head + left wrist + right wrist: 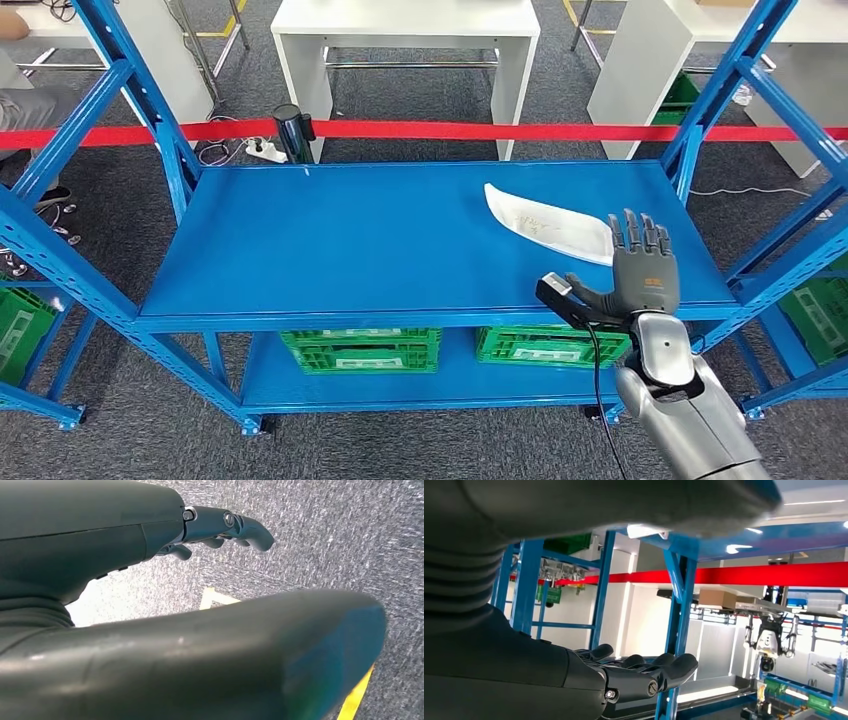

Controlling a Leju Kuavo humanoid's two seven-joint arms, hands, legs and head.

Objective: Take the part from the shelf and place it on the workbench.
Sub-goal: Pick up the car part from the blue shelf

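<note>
Blue steel shelf (pixel 330 250) fills the bay, top deck facing the robot. Behind it a red barrier tape (pixel 450 130) runs across, with a white table (pixel 405 30) beyond. Two green crates (pixel 362 350) sit on the lower deck.

Part (pixel 545 222): white, flat, curved, lying on the top deck toward the robot's right, rear half.

Right hand (pixel 640 270): raised over the deck's front right edge, fingers straight and apart, holding nothing, fingertips at or just over the part's near end; contact unclear from this angle.

Left hand (pixel 220 527): over grey carpet, fingers look curled inward, nothing seen in them; state uncertain.
</note>
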